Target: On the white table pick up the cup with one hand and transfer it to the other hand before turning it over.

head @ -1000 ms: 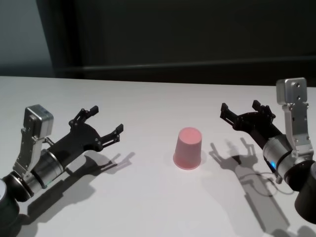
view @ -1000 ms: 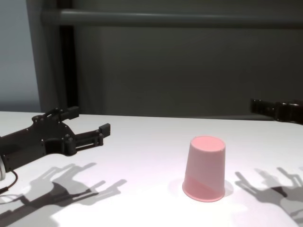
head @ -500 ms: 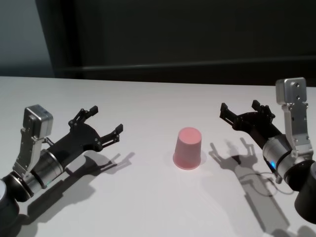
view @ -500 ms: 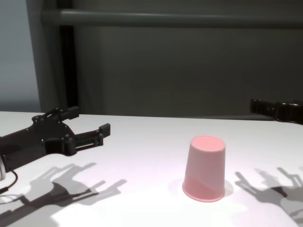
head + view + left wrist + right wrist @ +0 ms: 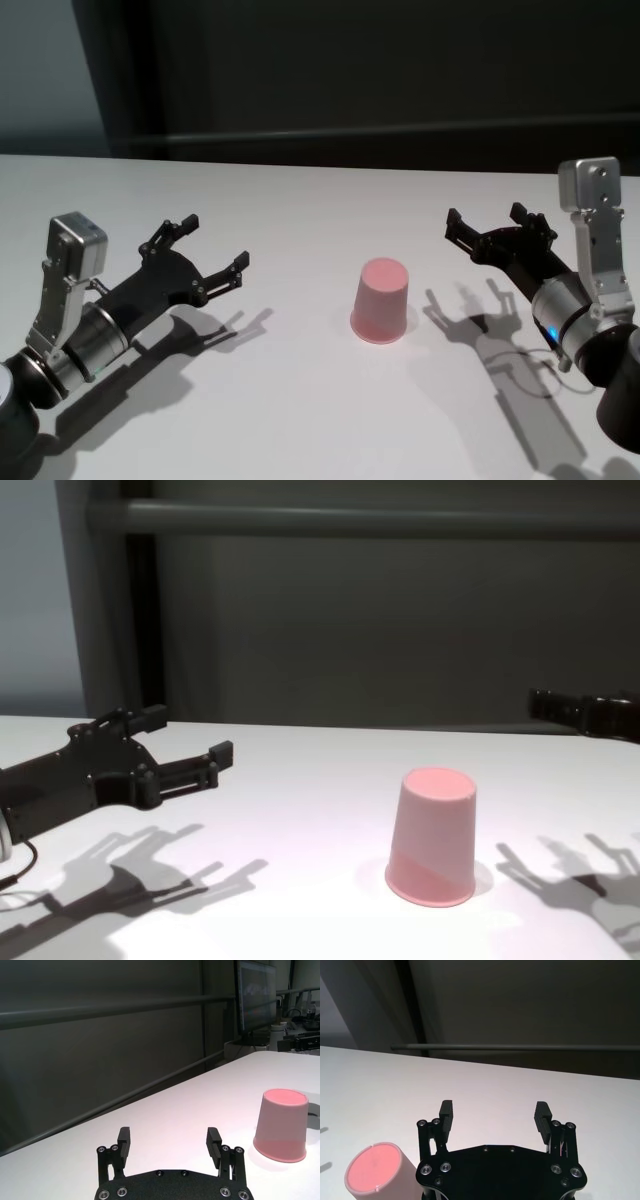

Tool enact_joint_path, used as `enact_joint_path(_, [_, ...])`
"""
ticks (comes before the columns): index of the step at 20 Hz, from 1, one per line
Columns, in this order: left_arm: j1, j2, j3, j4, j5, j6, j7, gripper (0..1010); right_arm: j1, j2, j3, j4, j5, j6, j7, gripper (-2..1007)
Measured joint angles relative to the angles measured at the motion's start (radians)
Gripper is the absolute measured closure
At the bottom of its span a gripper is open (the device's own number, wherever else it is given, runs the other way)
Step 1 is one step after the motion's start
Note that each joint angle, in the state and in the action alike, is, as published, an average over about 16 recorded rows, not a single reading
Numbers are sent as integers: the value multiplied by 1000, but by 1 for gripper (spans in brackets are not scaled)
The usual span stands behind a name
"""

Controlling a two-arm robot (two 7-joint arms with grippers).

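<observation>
Tools (image 5: 214, 243) (image 5: 485, 222) over white table (image 5: 300, 420), dark wall (image 5: 350, 60).

The pink cup (image 5: 381, 300) stands upside down (rim on the surface (image 5: 300, 420), closed base up), tapered and handleless, near the middle of the white surface, well away from every edge, untouched.

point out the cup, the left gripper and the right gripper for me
cup (image 5: 381, 300), head view, middle of its pink side wall
left gripper (image 5: 212, 248), head view, the gap midway between its open fingertips
right gripper (image 5: 487, 221), head view, the gap midway between its open fingertips
</observation>
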Motion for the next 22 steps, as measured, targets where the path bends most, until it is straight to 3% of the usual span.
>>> enact_joint_path(22, [0,0,0,0,0,0,0,7,0,0,0,0,0,0,0,5])
